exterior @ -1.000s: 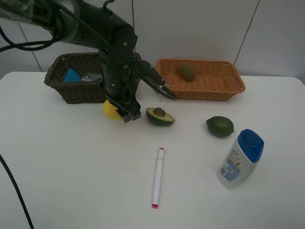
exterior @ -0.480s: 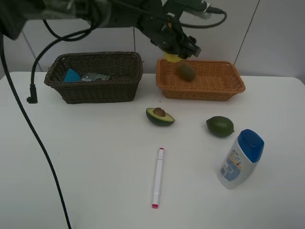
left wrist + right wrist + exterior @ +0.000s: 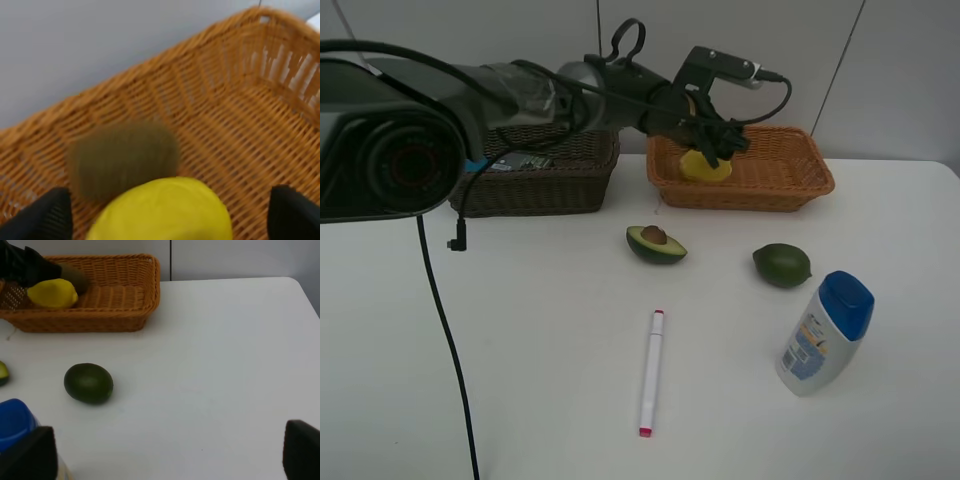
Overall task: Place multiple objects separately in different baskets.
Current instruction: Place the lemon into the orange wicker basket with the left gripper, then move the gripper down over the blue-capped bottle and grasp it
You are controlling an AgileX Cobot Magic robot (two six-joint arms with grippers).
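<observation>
The left claw point(image 3: 716, 143) stood wide, its fingers apart from the yellow lemon point(image 3: 165, 212) between them. The lemon was inside the light orange-tan basket point(image 3: 785, 188), just beside the brown kiwi point(image 3: 122, 157). The right claw point(image 3: 165, 455) was wide too, holding nothing.

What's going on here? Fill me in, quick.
The left gripper is over the orange-tan basket, jaws open on either side of the yellow lemon, which sits inside beside the brown kiwi. The right gripper is open above the table. The halved avocado, green round fruit, marker and blue-capped bottle wait on the table, not yet sorted.
</observation>
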